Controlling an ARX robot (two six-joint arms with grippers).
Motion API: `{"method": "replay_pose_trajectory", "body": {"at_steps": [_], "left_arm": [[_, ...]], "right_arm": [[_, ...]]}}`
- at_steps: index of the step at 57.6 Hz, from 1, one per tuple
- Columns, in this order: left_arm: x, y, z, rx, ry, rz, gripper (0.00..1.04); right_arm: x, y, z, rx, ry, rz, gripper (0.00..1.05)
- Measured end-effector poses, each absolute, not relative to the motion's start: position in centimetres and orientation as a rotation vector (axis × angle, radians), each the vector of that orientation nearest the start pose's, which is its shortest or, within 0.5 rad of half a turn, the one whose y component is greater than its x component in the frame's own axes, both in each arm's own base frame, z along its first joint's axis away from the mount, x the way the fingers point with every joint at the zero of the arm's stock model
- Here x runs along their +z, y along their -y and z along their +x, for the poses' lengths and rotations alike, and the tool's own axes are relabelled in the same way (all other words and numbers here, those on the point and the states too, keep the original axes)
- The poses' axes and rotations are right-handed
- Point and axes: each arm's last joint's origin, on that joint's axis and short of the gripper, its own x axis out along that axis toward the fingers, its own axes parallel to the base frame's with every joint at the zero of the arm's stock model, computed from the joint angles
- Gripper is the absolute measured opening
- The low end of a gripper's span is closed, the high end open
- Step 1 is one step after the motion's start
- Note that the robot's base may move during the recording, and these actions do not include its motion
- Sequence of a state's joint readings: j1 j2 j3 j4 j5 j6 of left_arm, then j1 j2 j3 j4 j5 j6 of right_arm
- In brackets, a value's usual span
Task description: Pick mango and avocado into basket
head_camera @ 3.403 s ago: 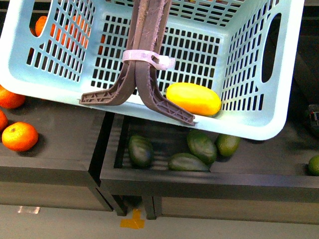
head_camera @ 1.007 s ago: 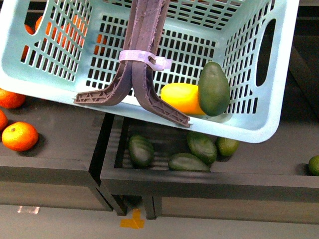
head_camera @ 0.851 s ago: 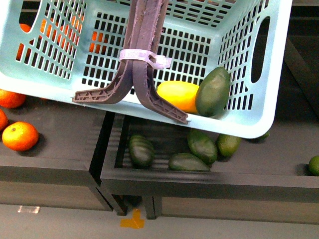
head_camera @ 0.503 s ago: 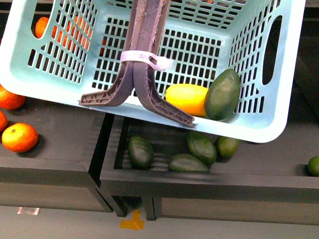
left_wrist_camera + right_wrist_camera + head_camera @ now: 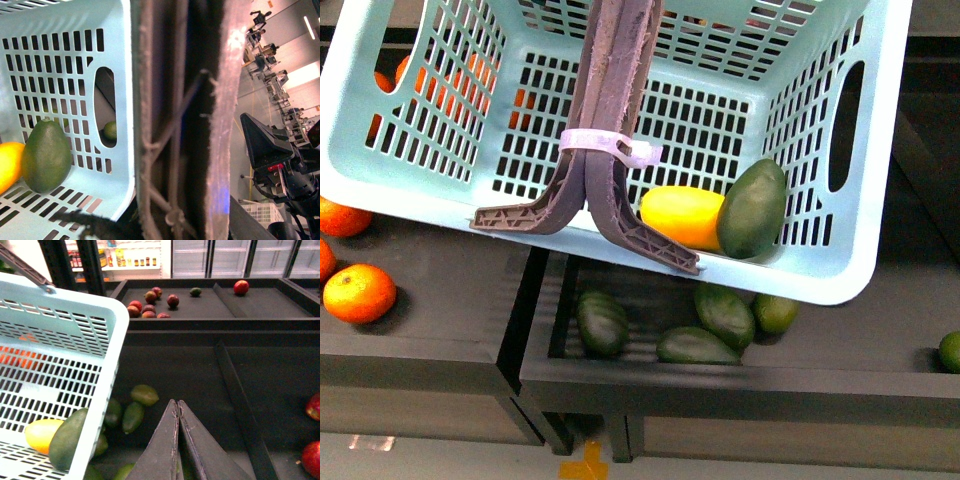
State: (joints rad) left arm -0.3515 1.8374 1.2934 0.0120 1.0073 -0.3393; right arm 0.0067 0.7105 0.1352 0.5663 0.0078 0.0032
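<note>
Above the dark shelf (image 5: 200, 365), beside the basket (image 5: 810, 288), my right gripper (image 5: 176, 407) was pinched closed and empty. Whether my left gripper was clamped I could not tell, because the handles (image 5: 180, 120) filled its view. The mango (image 5: 680, 215) and avocado (image 5: 752, 210) lay touching in the basket's near right corner.

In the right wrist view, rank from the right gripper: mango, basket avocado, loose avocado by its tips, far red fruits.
1. Loose avocado, on the shelf beside the right gripper.
2. Basket avocado, against the basket wall.
3. Mango, just behind that avocado.
4. Red fruits, on the back shelf.
</note>
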Motion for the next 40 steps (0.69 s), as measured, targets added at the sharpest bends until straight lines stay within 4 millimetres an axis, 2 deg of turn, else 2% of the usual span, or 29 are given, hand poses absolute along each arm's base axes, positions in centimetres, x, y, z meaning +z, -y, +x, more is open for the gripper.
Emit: {"method": "replay_pose_trajectory", "body": {"at_steps": [33, 40], "left_arm": [[24.0, 16.1, 36.9, -1.225, -0.767, -0.463, 0.13], [24.1, 16.1, 36.9, -1.226, -0.767, -0.464, 0.13]], "right_arm": [[17.1, 0.0, 12.6, 0.002, 0.006, 0.003, 0.02], [17.2, 0.0, 12.2, 0.003, 0.015, 0.003, 0.02]]}}
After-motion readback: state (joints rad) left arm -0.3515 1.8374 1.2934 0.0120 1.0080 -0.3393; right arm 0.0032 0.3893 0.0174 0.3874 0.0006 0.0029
